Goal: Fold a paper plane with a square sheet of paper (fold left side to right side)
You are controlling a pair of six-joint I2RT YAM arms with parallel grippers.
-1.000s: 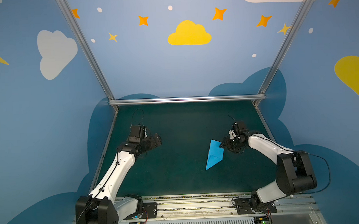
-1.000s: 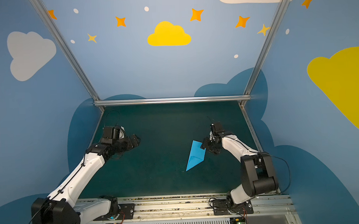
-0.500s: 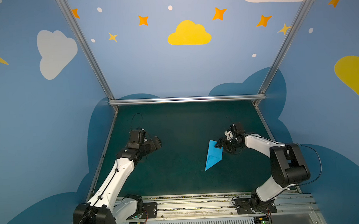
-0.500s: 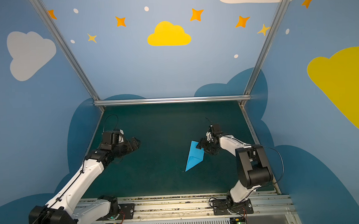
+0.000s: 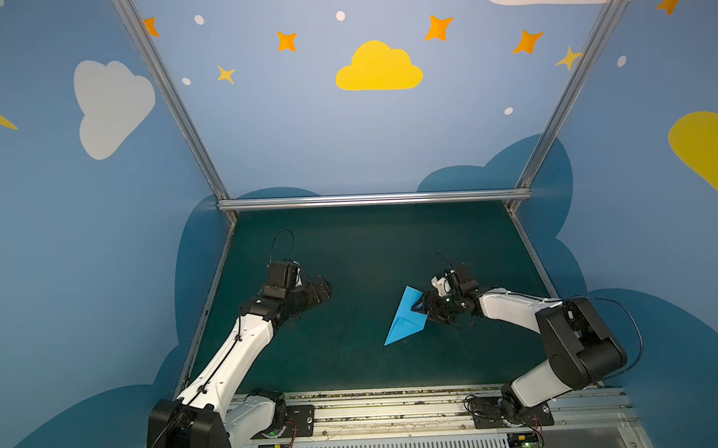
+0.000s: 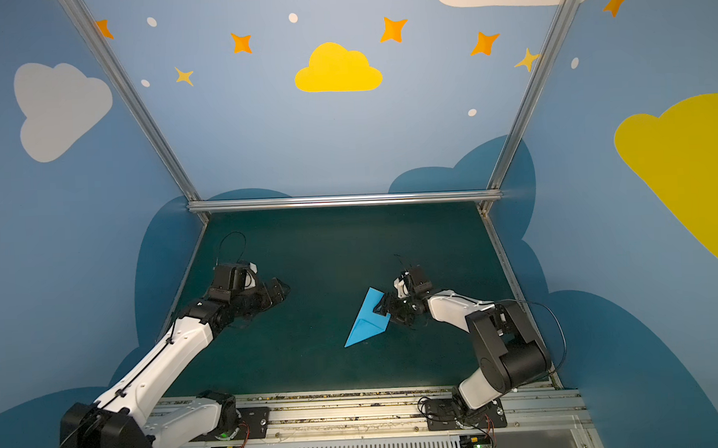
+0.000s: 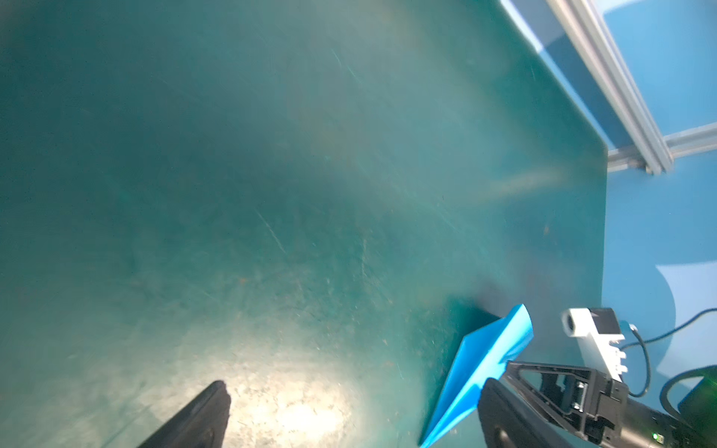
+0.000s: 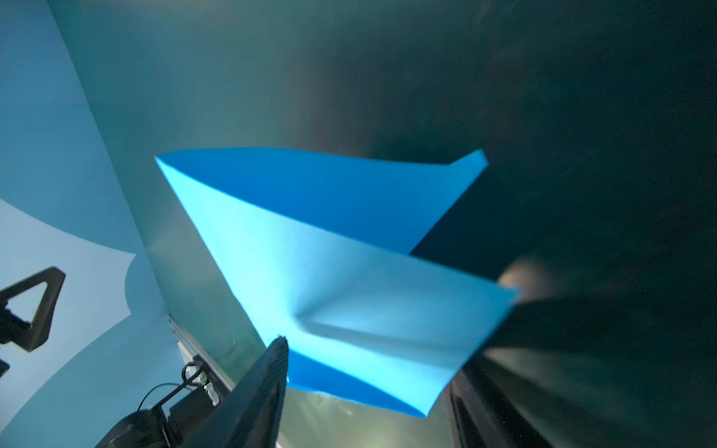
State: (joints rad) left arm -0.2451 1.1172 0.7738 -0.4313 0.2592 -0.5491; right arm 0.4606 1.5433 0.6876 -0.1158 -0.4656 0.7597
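Worktop (image 5: pixel 350 242): dark green and bare apart from one blue piece, set right of centre.

Left arm (image 5: pixel 230 355): reaches in from 7 o'clock and stops short of the middle.

Right arm (image 5: pixel 515 309): comes in low from 4 o'clock, with its wrist aimed at 9.

Paper plane (image 5: pixel 407 320): already dart-shaped and lying on the worktop. The long axis runs 1 to 7 o'clock, nose at 7, wide tail at 1 to 3. Both top views agree (image 6: pixel 368 322). The right wrist view (image 8: pixel 329 271) shows one wing standing up off the surface and a crease running toward the tail.

Left claw (image 5: pixel 320 291): jaws fully spread and empty. It sits at the plane's 9 o'clock, well apart from it and facing it.

Right claw (image 5: pixel 421 309): at the tail, by far the nearer of the two. Its jaws are partly apart with the tail edge between them. One finger (image 8: pixel 271 368) touches the paper edge, and the other is blurred. I can't tell whether it is pinching or only bracketing the paper.

Key relation: the plane extends toward 8 o'clock from the right claw, with the tail already inside its jaws. My read is that any further crease is the right arm's job. The left would have to cross open worktop toward 3 o'clock to pin the nose.
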